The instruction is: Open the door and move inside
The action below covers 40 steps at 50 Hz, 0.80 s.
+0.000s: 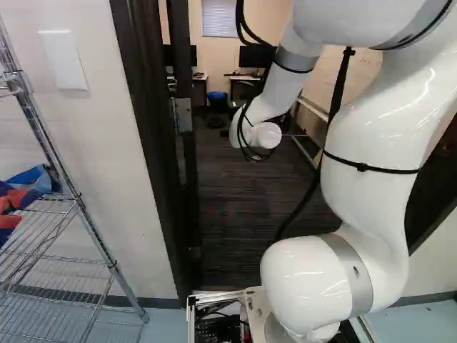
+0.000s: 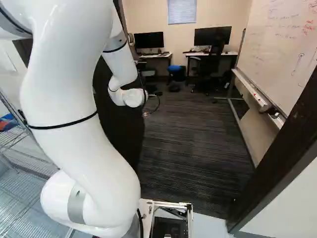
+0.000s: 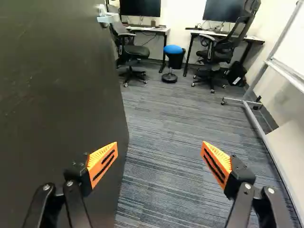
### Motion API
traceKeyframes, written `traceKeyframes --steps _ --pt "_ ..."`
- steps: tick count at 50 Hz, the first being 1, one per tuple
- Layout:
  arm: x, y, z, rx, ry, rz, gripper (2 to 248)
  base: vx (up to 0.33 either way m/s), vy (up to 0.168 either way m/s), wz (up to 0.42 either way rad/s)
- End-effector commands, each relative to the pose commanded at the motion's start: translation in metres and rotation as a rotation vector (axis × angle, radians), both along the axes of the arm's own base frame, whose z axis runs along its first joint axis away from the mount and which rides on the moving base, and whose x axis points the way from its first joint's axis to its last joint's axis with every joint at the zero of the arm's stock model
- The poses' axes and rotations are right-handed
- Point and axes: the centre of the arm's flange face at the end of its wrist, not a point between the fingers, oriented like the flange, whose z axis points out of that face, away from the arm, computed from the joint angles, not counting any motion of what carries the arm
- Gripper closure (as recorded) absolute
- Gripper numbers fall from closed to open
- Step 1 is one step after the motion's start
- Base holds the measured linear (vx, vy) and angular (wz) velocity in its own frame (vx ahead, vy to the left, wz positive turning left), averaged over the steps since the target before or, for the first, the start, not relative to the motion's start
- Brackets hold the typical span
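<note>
Noted with hand (image 3: 159, 151) spread wide, nothing held, beside open door (image 3: 61, 95). Risk of snagging door or scraping doorframe (image 2: 285, 144) on driving in, from skewed heading or outstretched arm (image 2: 74, 89).

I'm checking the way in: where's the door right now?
The door stands open, left of the middle in the right base view, partly behind the arm.

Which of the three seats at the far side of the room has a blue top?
The stool, between the two desks: its seat is blue and has no back, while both chairs are dark and have backs.
</note>
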Motion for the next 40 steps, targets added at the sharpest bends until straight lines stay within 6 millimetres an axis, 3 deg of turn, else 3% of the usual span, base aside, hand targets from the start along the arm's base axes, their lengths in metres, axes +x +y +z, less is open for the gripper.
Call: traceKeyframes --steps 40 --pt "-0.052 -0.048 0.001 -0.054 0.015 -0.017 3 0.0 0.0 0.0"
